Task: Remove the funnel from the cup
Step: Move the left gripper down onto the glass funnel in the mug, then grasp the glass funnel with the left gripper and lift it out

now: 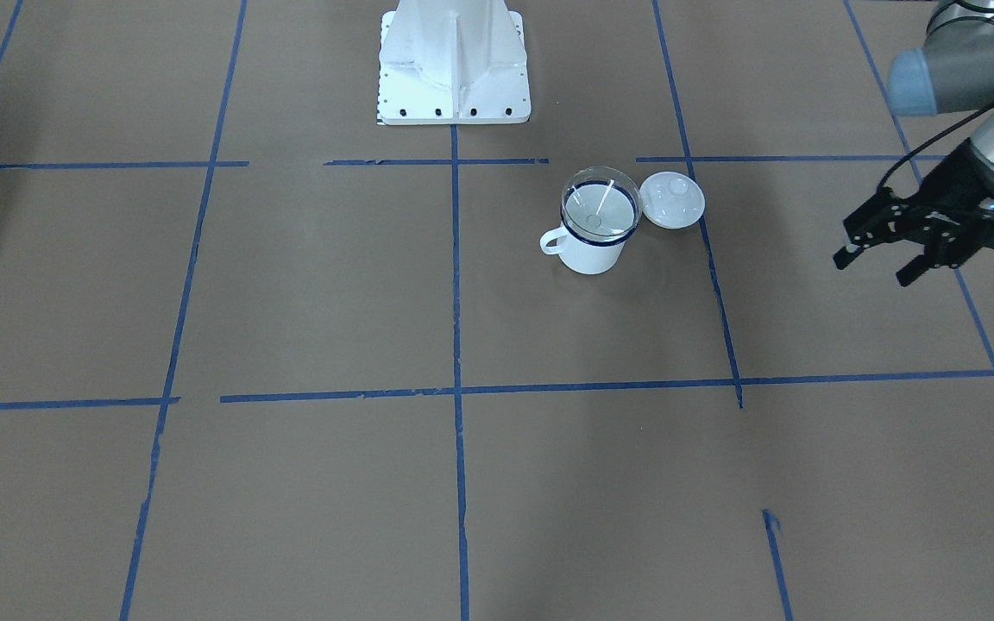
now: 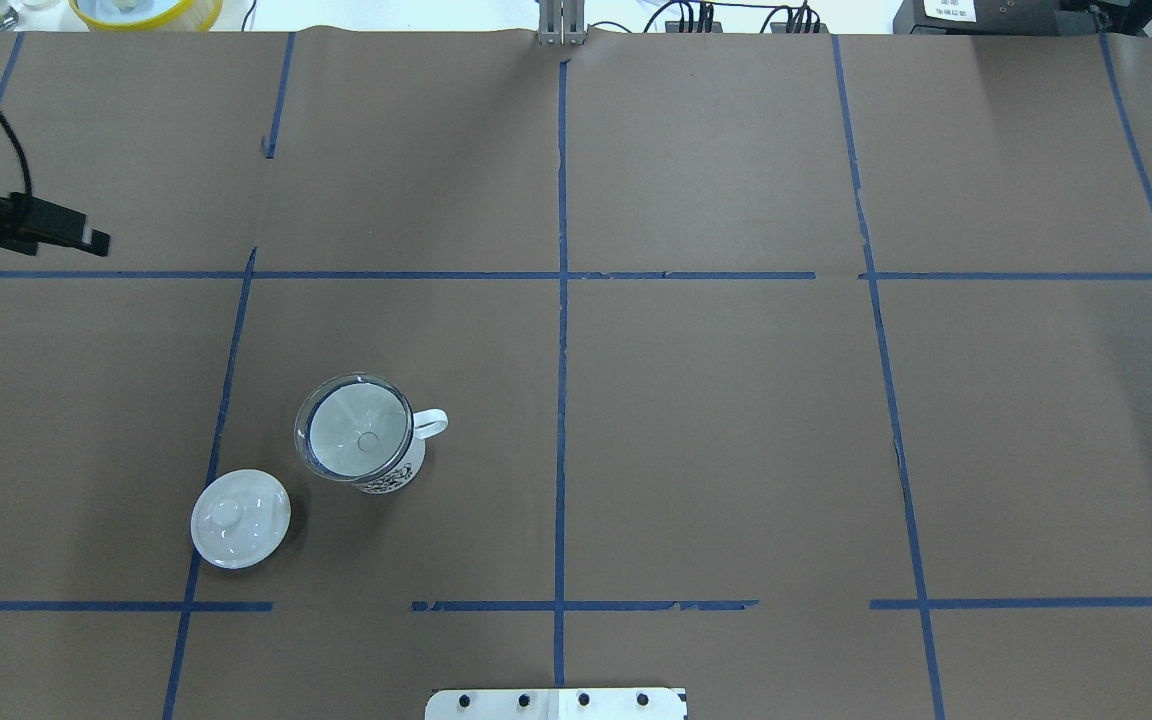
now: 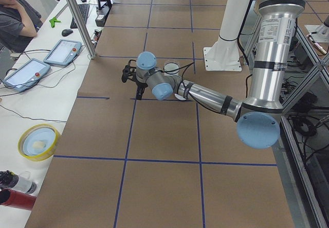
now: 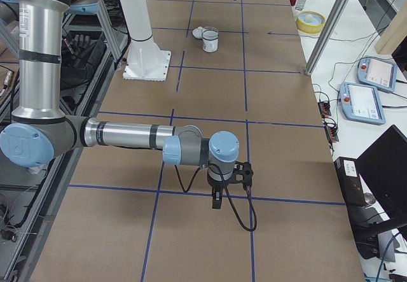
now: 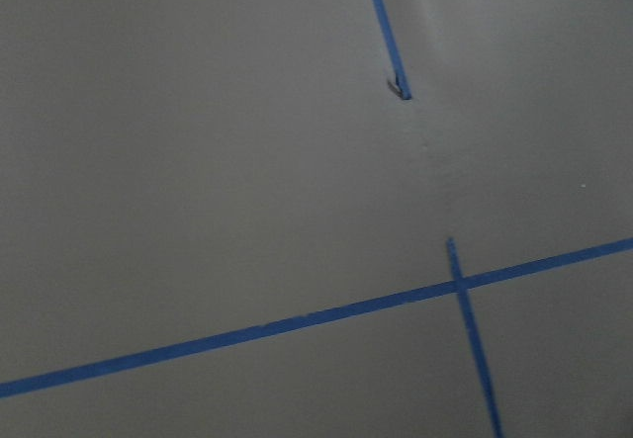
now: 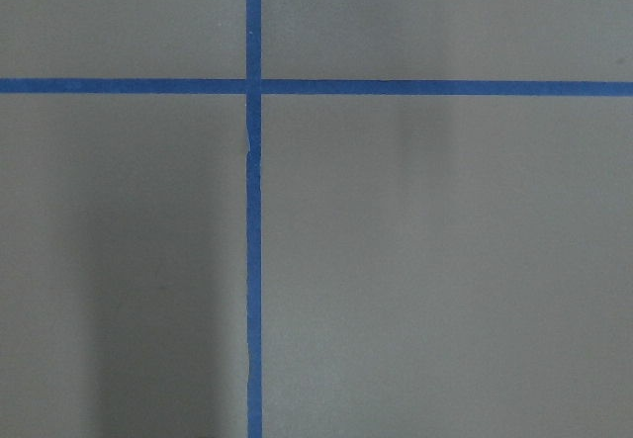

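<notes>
The white enamel cup [image 1: 588,252] with a dark blue rim stands upright on the brown table. The clear funnel [image 1: 600,205] sits in its mouth, spout down. Both show in the overhead view, the cup [image 2: 398,476] with its handle to the right and the funnel [image 2: 356,438] in it. My left gripper [image 1: 875,267] is open and empty, hovering well off to the side of the cup; it also shows at the overhead view's left edge [image 2: 86,240]. My right gripper [image 4: 227,183] shows only in the exterior right view, far from the cup [image 4: 210,40]; it is open.
A white round knobbed lid [image 1: 672,200] lies flat beside the cup, also in the overhead view [image 2: 240,518]. The robot's white base [image 1: 454,60] stands behind the cup. Blue tape lines cross the table. A person sits at a side desk [image 3: 18,17].
</notes>
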`<control>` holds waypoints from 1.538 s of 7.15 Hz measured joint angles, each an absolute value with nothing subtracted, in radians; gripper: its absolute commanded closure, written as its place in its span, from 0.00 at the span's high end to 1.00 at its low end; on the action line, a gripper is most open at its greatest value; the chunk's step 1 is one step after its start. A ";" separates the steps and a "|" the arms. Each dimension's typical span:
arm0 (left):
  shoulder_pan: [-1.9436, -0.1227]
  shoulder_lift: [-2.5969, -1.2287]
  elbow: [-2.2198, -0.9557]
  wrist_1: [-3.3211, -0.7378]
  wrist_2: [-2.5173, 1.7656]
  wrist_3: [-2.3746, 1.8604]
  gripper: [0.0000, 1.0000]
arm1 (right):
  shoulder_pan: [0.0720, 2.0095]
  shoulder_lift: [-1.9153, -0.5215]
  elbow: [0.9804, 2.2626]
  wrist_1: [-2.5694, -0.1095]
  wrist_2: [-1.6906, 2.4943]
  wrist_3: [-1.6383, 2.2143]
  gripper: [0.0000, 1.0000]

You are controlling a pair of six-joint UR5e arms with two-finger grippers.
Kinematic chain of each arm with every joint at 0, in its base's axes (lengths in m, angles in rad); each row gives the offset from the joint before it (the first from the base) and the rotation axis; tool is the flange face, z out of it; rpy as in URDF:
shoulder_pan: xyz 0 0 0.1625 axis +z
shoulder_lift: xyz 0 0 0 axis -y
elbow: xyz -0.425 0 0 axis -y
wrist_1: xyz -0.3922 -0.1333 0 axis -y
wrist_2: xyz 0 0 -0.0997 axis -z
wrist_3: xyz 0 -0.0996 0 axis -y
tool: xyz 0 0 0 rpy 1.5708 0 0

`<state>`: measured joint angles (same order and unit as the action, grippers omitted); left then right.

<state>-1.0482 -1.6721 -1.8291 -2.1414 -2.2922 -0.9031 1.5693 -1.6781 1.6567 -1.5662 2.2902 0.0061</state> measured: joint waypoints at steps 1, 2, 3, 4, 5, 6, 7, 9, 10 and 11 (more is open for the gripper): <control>-0.945 -1.721 -1.885 -2.078 -2.243 -1.054 1.00 | 1.569 -1.678 1.657 -1.566 2.290 0.006 1.00; -0.864 -1.823 -1.928 -1.925 -2.184 -1.151 1.00 | 1.569 -1.678 1.657 -1.566 2.290 0.006 1.00; -0.797 -1.937 -1.949 -1.752 -2.128 -1.226 1.00 | 1.569 -1.678 1.657 -1.566 2.290 0.006 1.00; -0.722 -2.024 -1.954 -1.621 -2.068 -1.299 1.00 | 1.569 -1.678 1.657 -1.566 2.290 0.006 1.00; -0.649 -2.070 -1.949 -1.553 -2.006 -1.359 1.00 | 1.569 -1.678 1.657 -1.566 2.290 0.006 1.00; -0.598 -2.089 -1.933 -1.527 -1.962 -1.393 1.00 | 1.569 -1.678 1.657 -1.566 2.290 0.006 1.00; -0.568 -2.096 -1.914 -1.519 -1.940 -1.408 0.88 | 1.569 -1.678 1.657 -1.566 2.290 0.006 1.00; -0.541 -2.101 -1.895 -1.517 -1.929 -1.415 0.00 | 1.569 -1.678 1.657 -1.566 2.290 0.006 1.00; -0.536 -2.102 -1.893 -1.517 -1.929 -1.415 0.00 | 1.569 -1.678 1.657 -1.566 2.290 0.006 1.00; -0.533 -2.102 -1.893 -1.515 -1.928 -1.414 0.00 | 1.569 -1.678 1.657 -1.566 2.290 0.006 1.00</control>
